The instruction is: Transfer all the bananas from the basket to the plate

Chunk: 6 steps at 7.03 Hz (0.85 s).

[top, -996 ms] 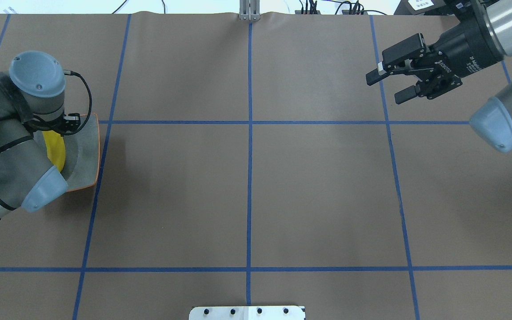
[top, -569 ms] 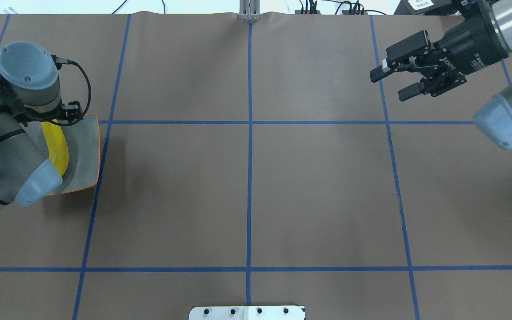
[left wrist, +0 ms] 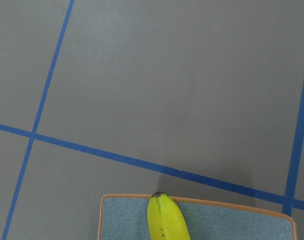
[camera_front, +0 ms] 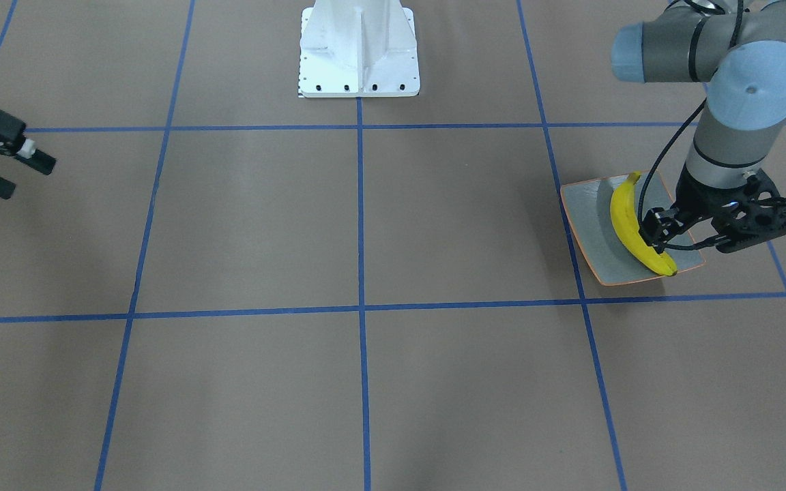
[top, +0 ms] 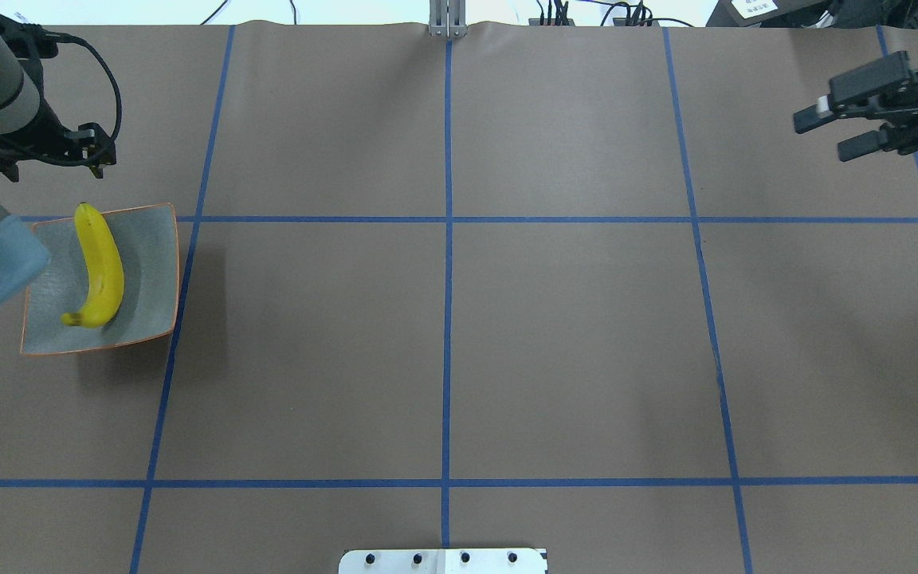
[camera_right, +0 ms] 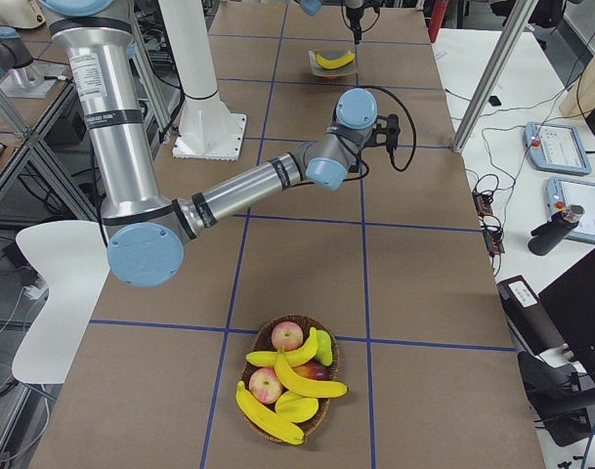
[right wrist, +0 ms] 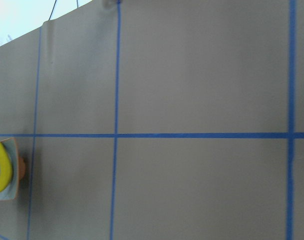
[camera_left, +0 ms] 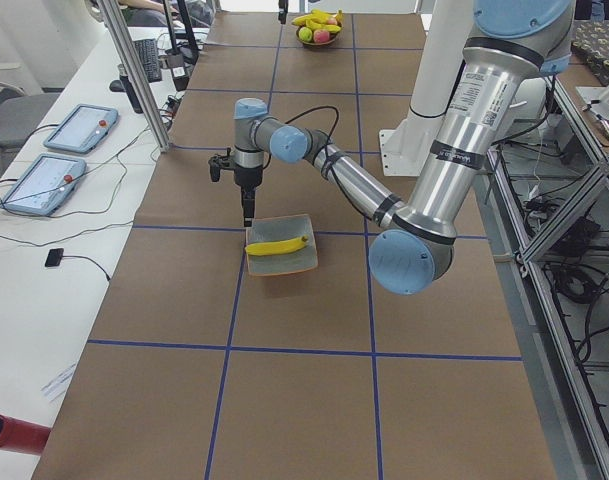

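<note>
Start at your left gripper (camera_left: 247,212). It hangs pointing down at a tilt, raised off the table (top: 570,335). Its jaws stand wide apart.

The plate (top: 152,279) sits just under this gripper, which is over the plate's edge on the operators' side. The banana (top: 102,267) lies on the plate, lower than the gripper and a little toward the robot from it, and the two do not touch. The banana's dark blunt tip is the end nearer the gripper, and its stem end points away. The left wrist camera shows only that tip and the plate's orange rim, at the bottom of its picture.

Now move across to your right gripper (top: 825,134). It is held off the table with its jaws apart and empty. The plate and banana are well apart from it, far across the table. The basket (camera_right: 319,427) is also well apart from it, toward the table's end on its outer side.

Count one plate with one banana on it. Count one basket with three bananas (camera_right: 307,381) and two apples (camera_right: 287,335) among other fruit. That makes four bananas in all.
</note>
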Each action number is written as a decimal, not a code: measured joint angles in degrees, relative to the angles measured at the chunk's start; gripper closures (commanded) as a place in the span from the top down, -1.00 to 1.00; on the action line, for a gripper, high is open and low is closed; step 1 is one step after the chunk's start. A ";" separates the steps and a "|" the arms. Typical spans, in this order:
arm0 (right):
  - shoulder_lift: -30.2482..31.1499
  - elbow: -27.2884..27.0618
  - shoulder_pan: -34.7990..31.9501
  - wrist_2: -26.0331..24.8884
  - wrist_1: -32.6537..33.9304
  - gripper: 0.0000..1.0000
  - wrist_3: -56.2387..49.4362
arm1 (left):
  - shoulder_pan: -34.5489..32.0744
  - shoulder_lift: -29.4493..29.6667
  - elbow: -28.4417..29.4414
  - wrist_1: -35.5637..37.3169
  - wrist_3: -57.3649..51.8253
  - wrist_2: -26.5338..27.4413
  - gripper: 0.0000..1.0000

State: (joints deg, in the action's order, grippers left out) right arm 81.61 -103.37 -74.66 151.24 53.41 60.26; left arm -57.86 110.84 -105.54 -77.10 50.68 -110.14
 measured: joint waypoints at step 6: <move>8.47 4.25 -9.42 -24.97 23.82 0.98 -40.39 | -0.40 0.83 -2.05 0.02 1.29 -1.71 1.00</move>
State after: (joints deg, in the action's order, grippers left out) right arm 90.08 -99.12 -84.08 126.27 77.23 19.88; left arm -58.25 111.67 -107.59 -77.08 51.97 -111.85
